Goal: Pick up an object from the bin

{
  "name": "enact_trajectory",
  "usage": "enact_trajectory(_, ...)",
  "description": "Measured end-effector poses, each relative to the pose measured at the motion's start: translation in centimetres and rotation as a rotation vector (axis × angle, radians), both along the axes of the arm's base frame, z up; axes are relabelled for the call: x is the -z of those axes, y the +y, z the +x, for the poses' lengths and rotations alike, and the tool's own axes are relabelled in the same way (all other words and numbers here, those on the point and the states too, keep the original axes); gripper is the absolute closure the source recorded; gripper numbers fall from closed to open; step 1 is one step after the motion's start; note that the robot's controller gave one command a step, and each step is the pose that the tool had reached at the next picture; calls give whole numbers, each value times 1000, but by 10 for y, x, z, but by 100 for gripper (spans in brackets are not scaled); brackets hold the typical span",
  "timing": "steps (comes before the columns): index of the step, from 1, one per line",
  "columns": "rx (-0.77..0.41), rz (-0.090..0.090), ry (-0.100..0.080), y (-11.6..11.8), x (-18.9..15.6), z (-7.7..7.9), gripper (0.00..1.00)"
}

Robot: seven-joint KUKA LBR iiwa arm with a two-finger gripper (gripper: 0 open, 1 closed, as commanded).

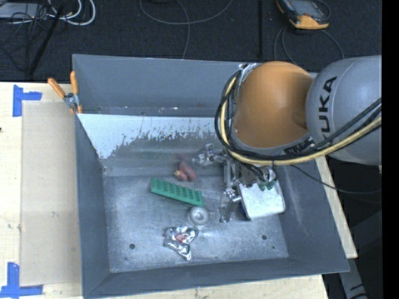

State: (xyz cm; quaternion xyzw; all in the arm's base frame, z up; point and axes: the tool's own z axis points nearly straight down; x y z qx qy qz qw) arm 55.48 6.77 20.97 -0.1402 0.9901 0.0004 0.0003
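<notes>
Five small things lie on the floor of the grey metal bin [118, 229]. I take the flat green plastic plate with rows of studs [177, 192] as landmark. Just above its right half lies a small pink-brown lump [185, 171]. Below its right end sits a round silver metal cap [199, 215], and further below a crumpled silver foil wrapper with some red [181, 239]. Right of the plate, the gripper [225, 209] hangs low under the orange wrist cover [271, 104]. Whether it is open or closed, I cannot tell. A white rectangular block with a green edge [265, 202] lies further right of the plate, just beside the gripper; if they touch, I cannot tell.
</notes>
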Motion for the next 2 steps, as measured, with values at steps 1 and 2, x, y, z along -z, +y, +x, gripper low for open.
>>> enact_trajectory(1,-109,-1,7,18,126,25,0)
enact_trajectory(2,-105,0,2,17,121,27,100)
